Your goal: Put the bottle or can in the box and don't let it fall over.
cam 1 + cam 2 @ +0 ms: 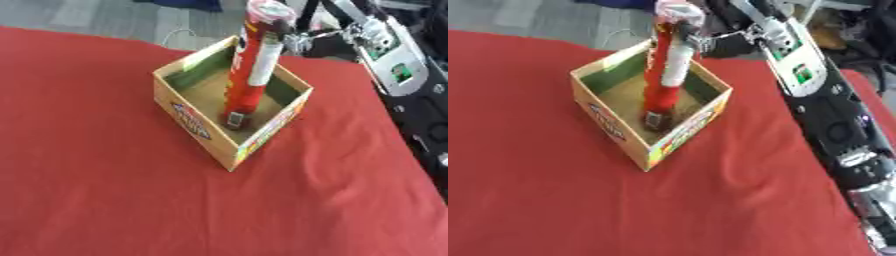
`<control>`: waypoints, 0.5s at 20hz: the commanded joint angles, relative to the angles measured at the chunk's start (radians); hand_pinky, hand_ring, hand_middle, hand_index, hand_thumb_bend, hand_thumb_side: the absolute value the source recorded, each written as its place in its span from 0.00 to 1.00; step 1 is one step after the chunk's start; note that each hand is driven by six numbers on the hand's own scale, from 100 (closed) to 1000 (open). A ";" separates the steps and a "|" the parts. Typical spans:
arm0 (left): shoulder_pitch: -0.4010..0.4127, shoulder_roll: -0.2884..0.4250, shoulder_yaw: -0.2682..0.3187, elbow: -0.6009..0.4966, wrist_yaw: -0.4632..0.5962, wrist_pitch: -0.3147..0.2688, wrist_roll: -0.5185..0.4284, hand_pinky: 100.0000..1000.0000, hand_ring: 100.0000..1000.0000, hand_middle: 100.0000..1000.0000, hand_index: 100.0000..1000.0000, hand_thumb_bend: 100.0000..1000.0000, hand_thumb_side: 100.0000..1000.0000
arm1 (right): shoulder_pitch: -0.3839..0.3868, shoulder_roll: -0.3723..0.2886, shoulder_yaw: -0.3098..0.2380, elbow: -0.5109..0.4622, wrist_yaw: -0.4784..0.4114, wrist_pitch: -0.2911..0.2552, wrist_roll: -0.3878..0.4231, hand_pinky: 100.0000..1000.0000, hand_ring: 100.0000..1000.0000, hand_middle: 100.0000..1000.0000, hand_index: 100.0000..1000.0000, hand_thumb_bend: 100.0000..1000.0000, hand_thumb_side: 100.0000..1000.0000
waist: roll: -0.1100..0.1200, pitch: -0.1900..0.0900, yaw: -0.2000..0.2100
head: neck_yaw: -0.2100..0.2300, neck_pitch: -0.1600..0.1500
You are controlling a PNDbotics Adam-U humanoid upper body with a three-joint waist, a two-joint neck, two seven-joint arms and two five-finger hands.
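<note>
Red cloth (105, 200); both views show the forearm (833, 125).

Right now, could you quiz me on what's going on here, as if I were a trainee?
1. True or false: the can lies flat on the red cloth.
2. Which hand is at the top of the can?
A. left hand
B. right hand
C. a person's bare hand
3. Fill in: the can's bottom end is inside the ____.

Key:
1. False: it stands roughly upright, its bottom end in the box.
2. B: the right hand comes in from the upper right and its fingers curl round the can's top. The left hand does not show.
3. box
</note>
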 commanded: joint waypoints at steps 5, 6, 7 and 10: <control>0.001 0.018 0.004 -0.021 0.004 0.005 0.000 0.47 0.81 0.69 0.75 0.00 0.60 | -0.009 -0.042 -0.018 -0.025 -0.108 0.023 0.017 0.88 0.98 0.83 0.84 0.00 0.17 | 0.014 -0.035 -0.010 | 0.004 0.007; 0.002 0.018 0.004 -0.021 0.004 0.006 0.001 0.47 0.81 0.69 0.75 0.00 0.60 | -0.009 -0.044 -0.019 -0.031 -0.135 0.032 0.023 0.88 0.98 0.83 0.84 0.00 0.18 | 0.015 -0.038 -0.012 | 0.005 0.008; 0.003 0.017 0.004 -0.021 0.004 0.008 0.001 0.47 0.81 0.69 0.75 0.00 0.60 | -0.010 -0.047 -0.021 -0.037 -0.166 0.043 0.029 0.87 0.98 0.83 0.84 0.00 0.17 | 0.015 -0.041 -0.015 | 0.006 0.009; 0.009 0.016 0.004 -0.021 0.007 0.012 0.002 0.47 0.81 0.69 0.75 0.00 0.60 | -0.008 -0.064 -0.036 -0.066 -0.264 0.083 0.045 0.86 0.98 0.82 0.85 0.00 0.16 | 0.020 -0.053 -0.025 | 0.013 0.012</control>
